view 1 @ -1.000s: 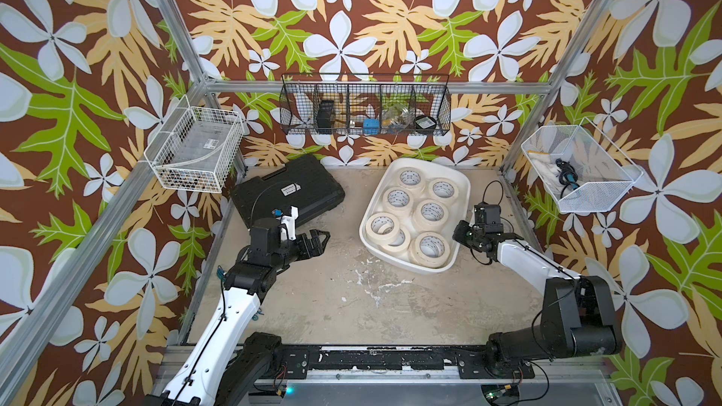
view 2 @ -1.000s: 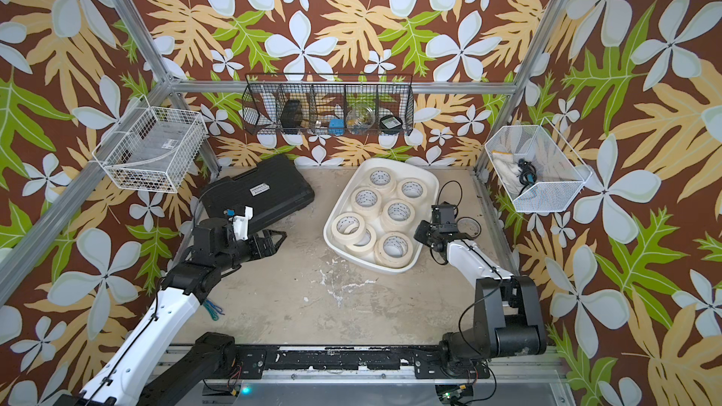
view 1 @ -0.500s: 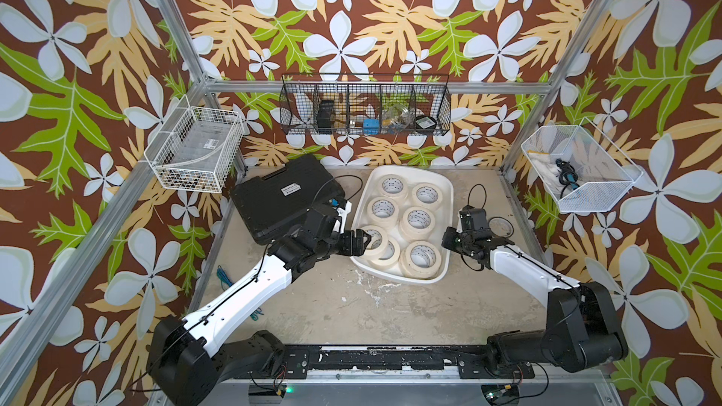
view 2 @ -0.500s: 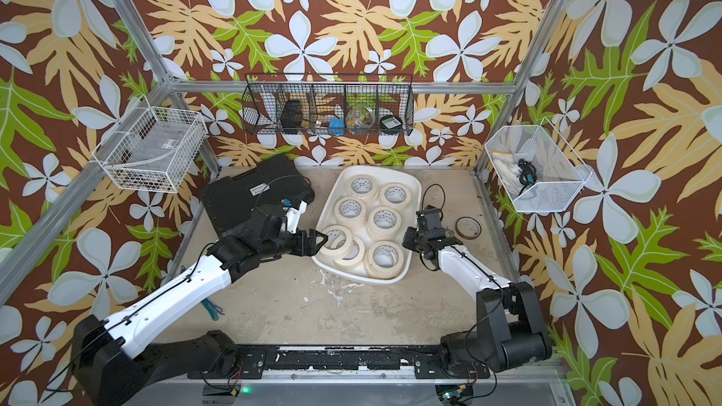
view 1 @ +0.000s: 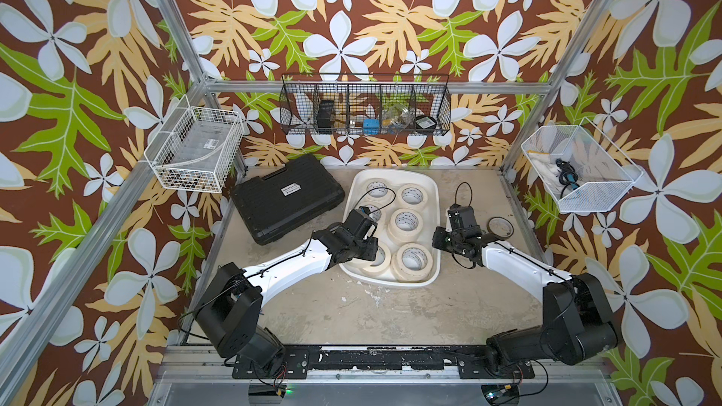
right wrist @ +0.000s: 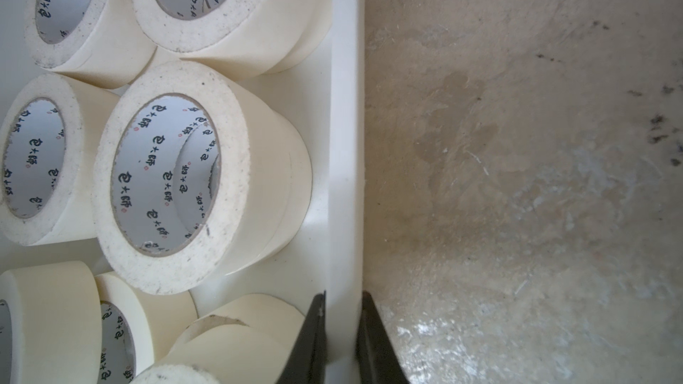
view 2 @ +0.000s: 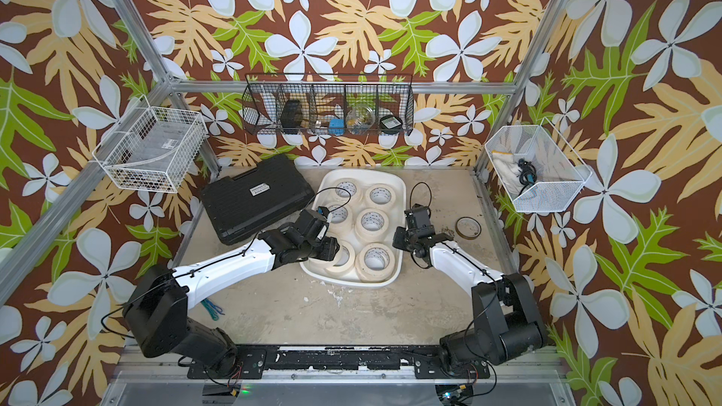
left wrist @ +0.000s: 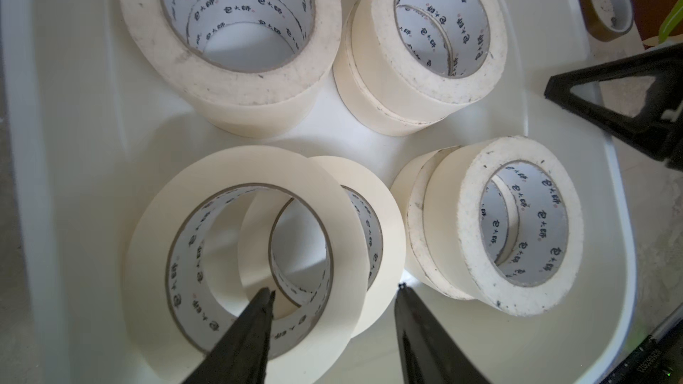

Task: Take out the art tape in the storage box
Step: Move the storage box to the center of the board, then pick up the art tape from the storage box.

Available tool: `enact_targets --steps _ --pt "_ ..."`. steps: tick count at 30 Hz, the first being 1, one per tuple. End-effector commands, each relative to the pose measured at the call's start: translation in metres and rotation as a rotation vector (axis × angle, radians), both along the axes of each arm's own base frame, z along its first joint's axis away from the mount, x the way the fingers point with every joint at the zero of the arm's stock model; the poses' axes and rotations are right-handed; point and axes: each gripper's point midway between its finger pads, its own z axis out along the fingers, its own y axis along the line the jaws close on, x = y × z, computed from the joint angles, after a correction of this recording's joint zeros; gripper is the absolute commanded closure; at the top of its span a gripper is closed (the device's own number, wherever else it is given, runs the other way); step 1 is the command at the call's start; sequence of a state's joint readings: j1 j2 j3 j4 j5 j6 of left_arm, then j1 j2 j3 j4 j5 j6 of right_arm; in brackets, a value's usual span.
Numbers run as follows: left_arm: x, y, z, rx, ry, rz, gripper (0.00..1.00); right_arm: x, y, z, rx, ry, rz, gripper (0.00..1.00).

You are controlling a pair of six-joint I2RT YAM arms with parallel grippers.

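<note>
The storage box (view 1: 435,205) (view 2: 402,205) is a white tub at mid-table, with several cream art tape rolls (view 1: 406,222) (view 2: 373,222) stacked in pairs inside. My left gripper (left wrist: 334,291) hangs over the box's near-left corner in both top views. Its jaws stand apart astride the wall of a tilted top roll (left wrist: 229,168): one finger sits inside the core, the other outside, with a gap to the roll. My right gripper (right wrist: 343,301) (view 1: 439,242) is shut on the box's right rim (right wrist: 345,142).
A black ribbed case (view 1: 287,197) lies left of the box. A brown tape ring (view 1: 501,226) (left wrist: 610,5) sits on the table to the right. White wire baskets (view 1: 195,154) (view 1: 578,173) hang on the side walls and a black wire basket (view 1: 365,113) on the back wall.
My left arm swung from the table's left side over the box and dropped its jaws around a roll while they narrowed. The box shifted left with my right gripper on its rim.
</note>
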State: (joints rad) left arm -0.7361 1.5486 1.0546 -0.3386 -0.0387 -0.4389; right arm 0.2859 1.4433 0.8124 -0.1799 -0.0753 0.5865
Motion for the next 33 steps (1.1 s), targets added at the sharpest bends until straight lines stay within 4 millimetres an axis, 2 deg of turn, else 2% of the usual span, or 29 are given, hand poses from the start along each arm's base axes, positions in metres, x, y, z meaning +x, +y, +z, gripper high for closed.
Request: enact_targets --steps 1,5,15,19,24,30,33 --pt "0.007 0.002 -0.009 0.045 -0.011 0.016 0.45 0.0 0.012 0.008 0.028 -0.013 0.068 0.84" --pt "0.009 -0.004 -0.022 0.09 -0.006 0.006 0.49 0.0 0.011 0.014 0.019 -0.02 0.073 0.71" --pt "0.013 -0.016 -0.034 0.146 -0.014 -0.016 0.56 -0.008 0.004 0.042 -0.006 -0.07 0.073 0.66" --pt "0.012 -0.017 -0.028 0.16 -0.028 -0.009 0.47 -0.013 0.002 0.049 -0.013 -0.082 0.077 0.65" --pt "0.013 -0.014 -0.014 0.147 -0.052 0.008 0.46 -0.017 0.002 0.055 -0.003 -0.099 0.086 0.65" --pt "0.011 -0.011 0.006 0.129 -0.072 0.017 0.44 -0.021 0.005 0.052 0.01 -0.088 0.1 0.65" --pt "0.011 -0.014 0.006 0.12 -0.059 0.01 0.43 -0.023 0.006 0.051 0.021 -0.09 0.104 0.64"
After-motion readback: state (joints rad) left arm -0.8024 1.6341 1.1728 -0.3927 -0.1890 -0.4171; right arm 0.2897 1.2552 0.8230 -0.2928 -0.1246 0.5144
